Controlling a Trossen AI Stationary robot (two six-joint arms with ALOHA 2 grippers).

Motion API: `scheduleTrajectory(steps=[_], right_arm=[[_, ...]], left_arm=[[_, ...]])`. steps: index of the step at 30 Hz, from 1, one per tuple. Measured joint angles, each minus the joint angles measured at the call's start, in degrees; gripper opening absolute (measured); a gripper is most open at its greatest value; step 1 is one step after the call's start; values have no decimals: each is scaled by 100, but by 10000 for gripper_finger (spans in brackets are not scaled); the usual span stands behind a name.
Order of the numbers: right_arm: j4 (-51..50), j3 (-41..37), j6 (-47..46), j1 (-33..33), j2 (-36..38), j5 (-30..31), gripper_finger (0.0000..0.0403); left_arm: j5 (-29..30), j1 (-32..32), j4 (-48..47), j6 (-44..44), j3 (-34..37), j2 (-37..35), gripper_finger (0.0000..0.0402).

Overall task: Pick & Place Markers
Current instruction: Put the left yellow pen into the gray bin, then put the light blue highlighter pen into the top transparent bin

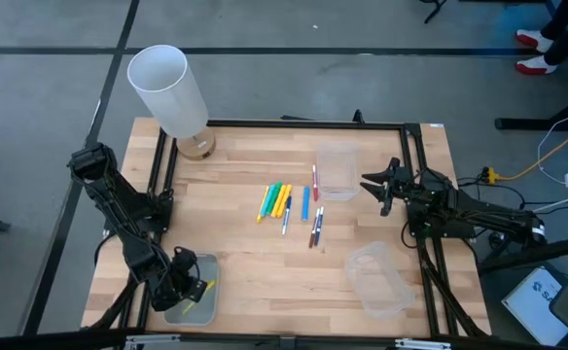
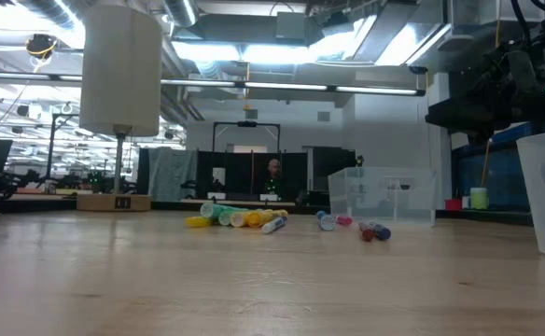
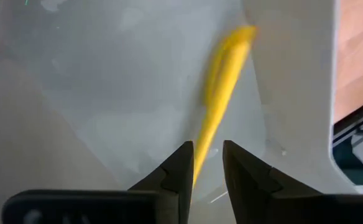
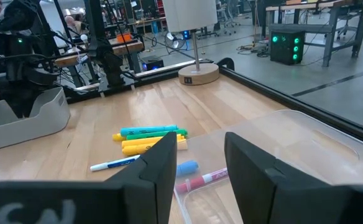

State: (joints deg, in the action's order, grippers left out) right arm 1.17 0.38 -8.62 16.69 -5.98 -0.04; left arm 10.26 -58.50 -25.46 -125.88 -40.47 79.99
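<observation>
Left gripper (image 1: 195, 290) over a grey tray (image 1: 206, 309) at the near-left corner of the surface (image 1: 245, 262), a yellow marker (image 3: 222, 93) below its fingers (image 3: 178, 171).

The left fingers stand slightly parted, the yellow marker lying loose in the tray between them, released. The other markers (image 1: 286, 204) lie in a loose cluster mid-surface. The right gripper (image 1: 379, 185) hovers beside a clear tray (image 1: 337, 170) at the far side, fingers parted and grasping nothing. A white lamp (image 1: 172, 92) stands at the far-left corner.

Bare wooden bench (image 1: 255, 267) lies open across the lower middle of the high view. At centre, the loose coloured markers (image 1: 289, 204) block a low pass. The white-shaded lamp (image 1: 172, 92) stands upper left, and clear plastic trays (image 1: 337, 171) (image 1: 379, 278) crowd the right side.
</observation>
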Motion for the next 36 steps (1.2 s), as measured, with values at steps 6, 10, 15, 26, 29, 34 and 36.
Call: scheduleTrajectory(steps=[6, 10, 15, 26, 29, 34, 36], right_arm=[[0, -1, -2, 0, 0, -2, 136], [0, 0, 0, 1, 1, -1, 136], [0, -2, 2, 0, 0, -2, 136], [0, -2, 1, 1, 1, 0, 136], [0, 0, -8, -1, -2, -2, 136], [0, -2, -9, 1, 0, -2, 136], [0, -2, -1, -1, 1, 1, 136]], left_arm=[[-135, 0, -3, 184, 0, -15, 95], [-115, 0, -8, 207, 0, -151, 93], [-85, 0, -46, 214, 0, -387, 91], [764, 0, -132, 751, 0, -927, 89], [1097, 0, -132, 1002, -2, -1090, 90], [1716, 0, -130, 1545, -4, -1385, 93], [2042, 0, -130, 1808, -5, -1500, 92]])
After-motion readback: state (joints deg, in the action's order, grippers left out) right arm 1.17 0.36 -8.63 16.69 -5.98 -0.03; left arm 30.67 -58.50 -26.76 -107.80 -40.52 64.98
